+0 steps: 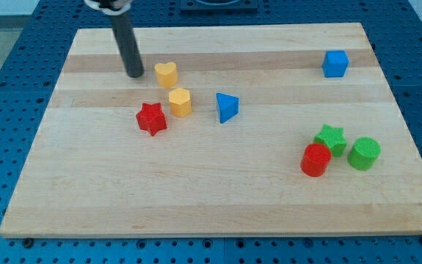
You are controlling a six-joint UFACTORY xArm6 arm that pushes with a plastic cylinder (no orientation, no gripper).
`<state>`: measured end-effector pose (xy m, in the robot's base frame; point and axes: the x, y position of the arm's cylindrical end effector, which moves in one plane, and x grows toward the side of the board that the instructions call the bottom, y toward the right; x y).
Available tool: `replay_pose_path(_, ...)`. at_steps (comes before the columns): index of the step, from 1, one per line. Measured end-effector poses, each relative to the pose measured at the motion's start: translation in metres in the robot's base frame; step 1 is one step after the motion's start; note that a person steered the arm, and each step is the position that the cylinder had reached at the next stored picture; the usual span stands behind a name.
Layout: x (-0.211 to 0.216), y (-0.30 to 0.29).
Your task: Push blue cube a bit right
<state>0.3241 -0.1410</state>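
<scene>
The blue cube (335,64) sits near the view's top right of the wooden board (218,198). My tip (134,75) rests on the board near the view's top left, far to the left of the blue cube. It stands just left of a yellow heart block (166,74), a small gap apart.
A yellow hexagonal block (180,102), a red star (151,119) and a blue triangular block (227,107) lie left of centre. A red cylinder (315,160), a green star (331,138) and a green cylinder (363,153) cluster at the right.
</scene>
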Motion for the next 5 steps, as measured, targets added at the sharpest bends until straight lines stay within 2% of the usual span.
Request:
replay_pose_path(1, 0.001, 0.025)
replay_pose_path(3, 0.027, 0.133)
replay_pose_path(4, 0.008, 0.153)
replay_pose_path(5, -0.028, 0.27)
